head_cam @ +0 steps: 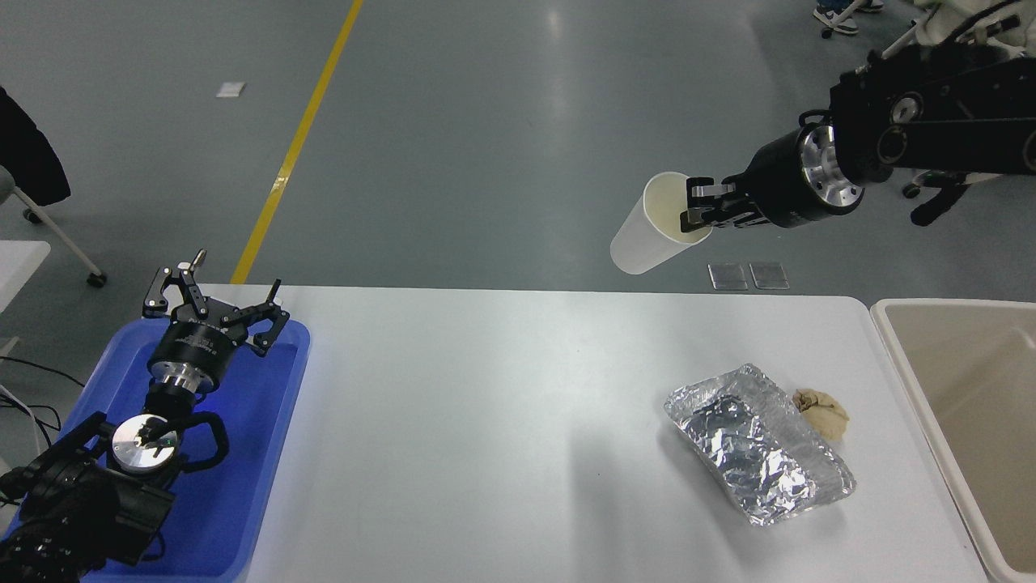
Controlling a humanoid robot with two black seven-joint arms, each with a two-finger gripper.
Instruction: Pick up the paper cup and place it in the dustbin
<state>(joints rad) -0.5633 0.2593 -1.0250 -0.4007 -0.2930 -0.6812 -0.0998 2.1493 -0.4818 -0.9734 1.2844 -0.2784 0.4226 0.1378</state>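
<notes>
At right tabletop edge, large beige rectangular plastic dustbin, empty. High above tabletop, right end effector pinching rim of small white tapered paper cup, tilted. Carry step; next: swing rightward over dustbin, release.

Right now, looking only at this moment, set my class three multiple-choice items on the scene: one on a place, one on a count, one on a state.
1. Where is the paper cup?
A. on the table
B. in the air, held by the right gripper
C. inside the dustbin

2. How many things lie loose on the white table?
A. two
B. four
C. none

3. The left gripper is:
A. open over the blue tray
B. shut on foil
C. out of view

Answers: B, the gripper pinches the cup's rim above the table; A, foil tray and paper wad; A, its fingers are spread.
</notes>
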